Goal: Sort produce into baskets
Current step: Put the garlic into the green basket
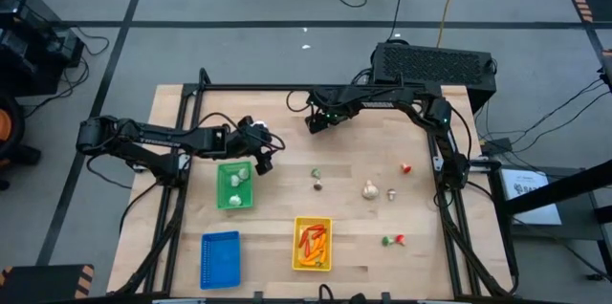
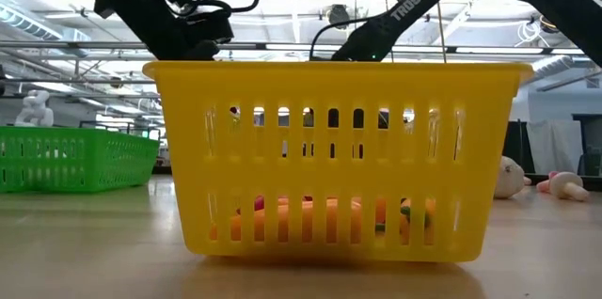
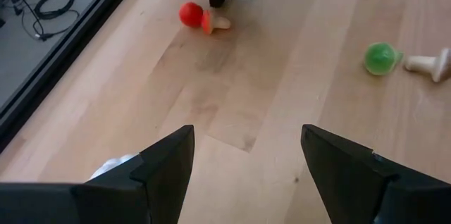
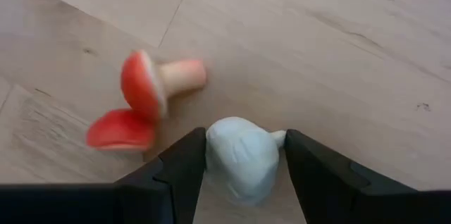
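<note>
My right gripper (image 4: 243, 139) reaches over the table's middle (image 1: 314, 124), pointing steeply down and part open around a white bulb (image 4: 243, 160). Beside it on the wood lie a red-capped mushroom (image 4: 151, 83) and a red piece (image 4: 120, 131). My left gripper (image 3: 246, 136) is open and touches nothing; it hovers by the far right corner of the green basket (image 1: 234, 186), which holds white bulbs. The yellow basket (image 1: 312, 244) holds orange and red pieces. The blue basket (image 1: 220, 258) stands at the near left. My right gripper has the white bulb between its two open fingers, not yet pinched. The fingers come from above, slanting steeply down. The bulb's pointed tip (image 4: 278, 136) lies against one finger. Whether the bulb touches the wood, I cannot tell.
Loose produce lies to the right: a white bulb (image 1: 370, 189), a small piece (image 1: 391, 193), a red piece (image 1: 406, 166), a green-and-red pair (image 1: 392, 240). Black frame rails (image 1: 182, 180) run along both table sides. A dark box (image 1: 435, 60) stands behind the far edge.
</note>
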Motion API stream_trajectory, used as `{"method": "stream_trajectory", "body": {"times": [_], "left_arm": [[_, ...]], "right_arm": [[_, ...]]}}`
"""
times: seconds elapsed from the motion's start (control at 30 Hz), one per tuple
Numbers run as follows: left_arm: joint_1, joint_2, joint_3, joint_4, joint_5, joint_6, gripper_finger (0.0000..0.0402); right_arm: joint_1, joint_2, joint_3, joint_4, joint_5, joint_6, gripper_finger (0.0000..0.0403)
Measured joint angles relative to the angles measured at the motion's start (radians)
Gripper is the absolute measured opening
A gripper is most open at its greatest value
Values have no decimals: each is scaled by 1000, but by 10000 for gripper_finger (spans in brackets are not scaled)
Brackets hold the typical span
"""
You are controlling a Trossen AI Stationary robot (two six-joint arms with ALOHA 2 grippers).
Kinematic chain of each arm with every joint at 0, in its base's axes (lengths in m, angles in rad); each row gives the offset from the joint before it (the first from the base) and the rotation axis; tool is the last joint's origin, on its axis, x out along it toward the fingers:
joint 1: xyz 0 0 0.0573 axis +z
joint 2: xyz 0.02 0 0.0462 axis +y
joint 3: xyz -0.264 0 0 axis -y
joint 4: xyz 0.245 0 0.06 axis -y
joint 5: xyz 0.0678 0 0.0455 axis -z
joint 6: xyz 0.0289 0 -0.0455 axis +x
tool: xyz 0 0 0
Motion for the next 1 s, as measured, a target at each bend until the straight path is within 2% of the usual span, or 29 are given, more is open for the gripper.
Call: {"method": "stream_trajectory", "body": {"times": [0.2, 0.4, 0.53, 0.67, 0.77, 1.0], "left_arm": [[0, 0, 0, 1, -1, 0, 269], [0, 0, 0, 17, -10, 1, 269], [0, 0, 0, 18, -11, 3, 269], [0, 0, 0, 19, -12, 20, 269], [0, 0, 0, 46, -12, 38, 269], [-40, 0, 0, 193, 46, 200, 269]], "right_arm": [[0, -1, 0, 4, 2, -29, 181], [0, -3, 0, 4, 0, -72, 140], [-1, -15, 0, -5, -62, -123, 119], [9, -69, -2, -39, -89, -177, 117], [20, -136, -2, -49, -187, -237, 118], [84, -287, -17, -47, -518, -403, 118]]}}
